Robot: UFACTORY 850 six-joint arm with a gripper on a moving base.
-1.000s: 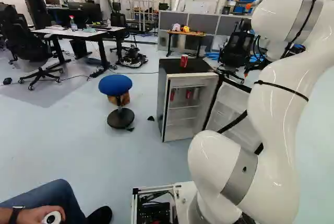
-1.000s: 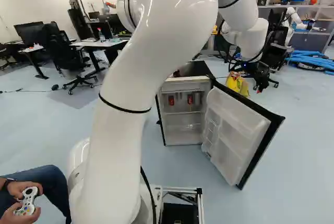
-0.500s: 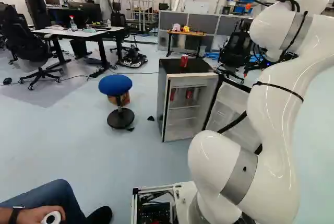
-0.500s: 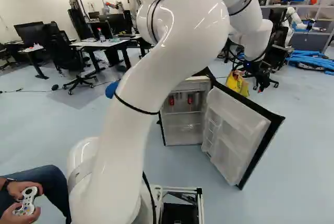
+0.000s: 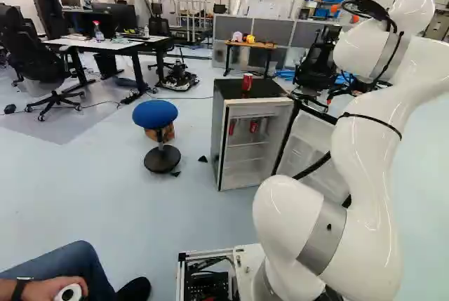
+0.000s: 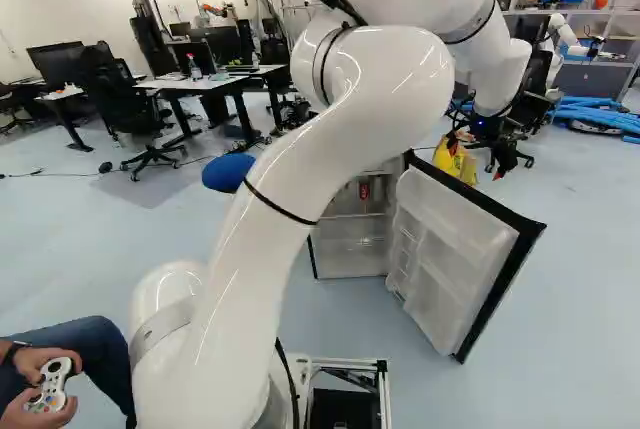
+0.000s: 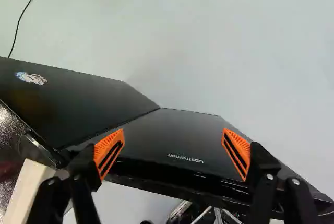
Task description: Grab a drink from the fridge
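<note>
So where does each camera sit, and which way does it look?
Left base view: behind the arm, on its left, looking ahead at the fridge and blue stool; the arm fills its right side.
Right base view: behind the arm, on its right, looking ahead at the fridge's open door; the arm stands left of the middle.
Wrist view: on the wrist, looking along the gripper, down over the door's black outside; two orange-padded fingers show.
Both base views share fridge, stool and arm; all three share the door.
</note>
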